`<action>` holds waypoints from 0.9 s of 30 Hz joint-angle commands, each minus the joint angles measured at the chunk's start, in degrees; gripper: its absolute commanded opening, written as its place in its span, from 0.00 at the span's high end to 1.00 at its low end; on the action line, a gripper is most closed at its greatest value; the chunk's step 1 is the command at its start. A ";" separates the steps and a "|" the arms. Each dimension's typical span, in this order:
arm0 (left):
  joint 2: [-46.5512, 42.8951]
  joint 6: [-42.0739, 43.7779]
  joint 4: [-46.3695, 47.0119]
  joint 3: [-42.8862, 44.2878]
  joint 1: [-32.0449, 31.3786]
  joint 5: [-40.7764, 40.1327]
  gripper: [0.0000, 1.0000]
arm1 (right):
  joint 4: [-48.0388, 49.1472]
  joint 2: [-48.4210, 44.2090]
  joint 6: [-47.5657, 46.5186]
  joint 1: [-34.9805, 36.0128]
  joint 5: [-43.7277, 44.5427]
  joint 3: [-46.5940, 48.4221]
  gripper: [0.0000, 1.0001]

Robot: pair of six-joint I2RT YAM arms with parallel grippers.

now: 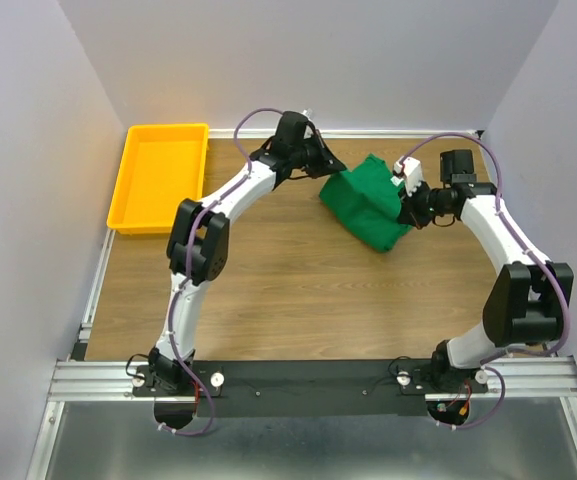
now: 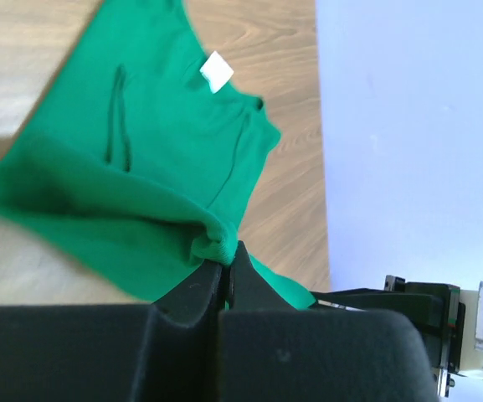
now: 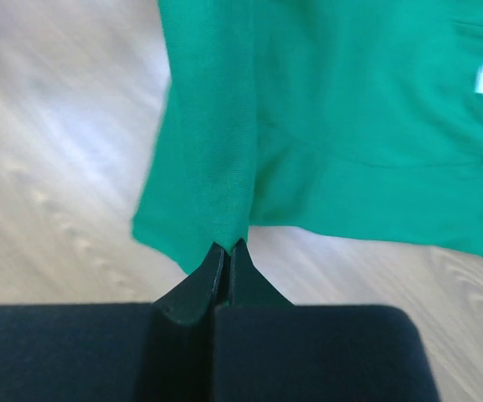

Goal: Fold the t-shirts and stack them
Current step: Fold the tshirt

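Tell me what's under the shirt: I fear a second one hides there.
Only wooden table shows around the shirt; the patch beneath its fabric is covered, so I cannot tell.

Both arms reach inward, left gripper (image 1: 334, 166) and right gripper (image 1: 404, 206) each clamped on the t-shirt (image 1: 366, 203).

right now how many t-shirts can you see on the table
1. The green t-shirt is held up over the far right-centre of the table, pinched by the left gripper and the right gripper. No second shirt shows; one could hide beneath it.
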 commanded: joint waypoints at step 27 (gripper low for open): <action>29.39 -25.68 34.13 23.90 -1.92 4.73 1.00 | 23.14 4.38 11.10 -5.47 22.43 -2.60 0.99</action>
